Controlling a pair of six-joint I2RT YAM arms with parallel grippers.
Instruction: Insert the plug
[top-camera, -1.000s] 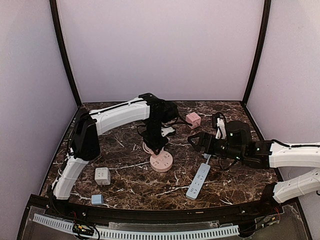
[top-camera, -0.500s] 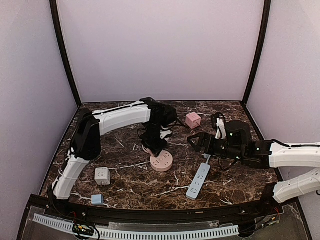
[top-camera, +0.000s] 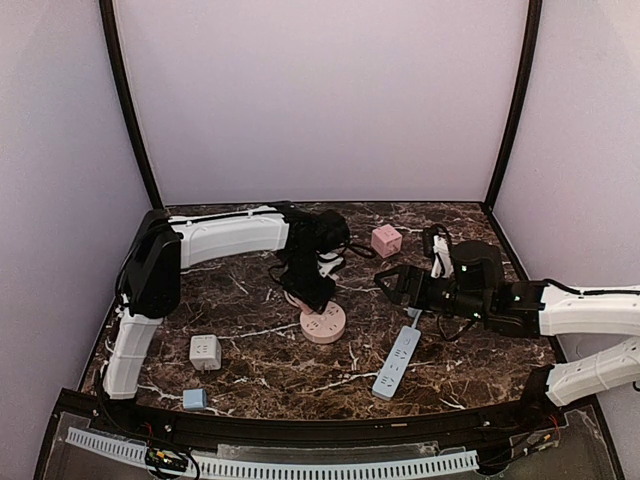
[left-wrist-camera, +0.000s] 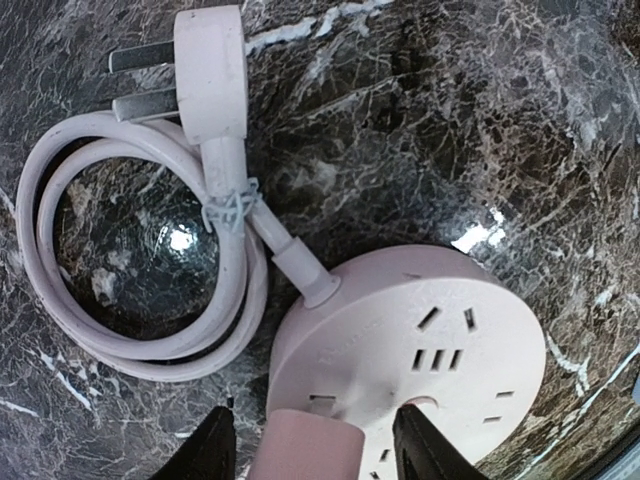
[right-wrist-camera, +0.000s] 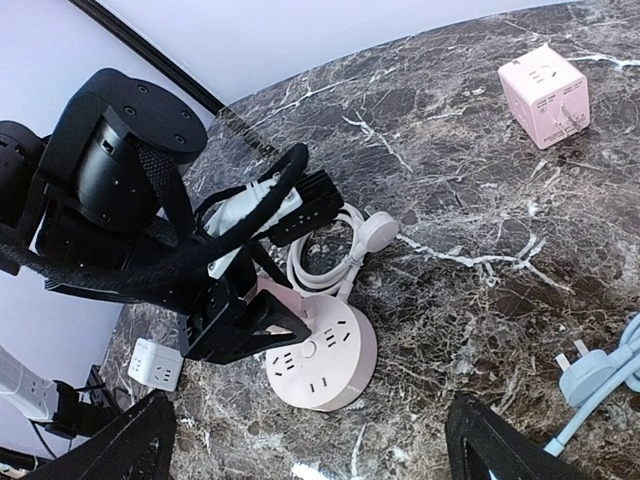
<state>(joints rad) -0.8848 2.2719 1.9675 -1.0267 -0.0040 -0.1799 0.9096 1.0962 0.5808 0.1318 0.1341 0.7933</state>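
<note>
Dark marble counter (top-camera: 260, 370), round pink socket hub (top-camera: 323, 324) at centre, coiled cord (left-wrist-camera: 120, 260) behind it, pink cube (top-camera: 386, 240) farther back, blue power strip (top-camera: 397, 361) right, white cube (top-camera: 205, 351), small blue adapter (top-camera: 194, 398) near-left

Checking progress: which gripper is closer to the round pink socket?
Left. The left gripper, holding a pink plug, is over the round pink socket; the right gripper is off to its right.
</note>
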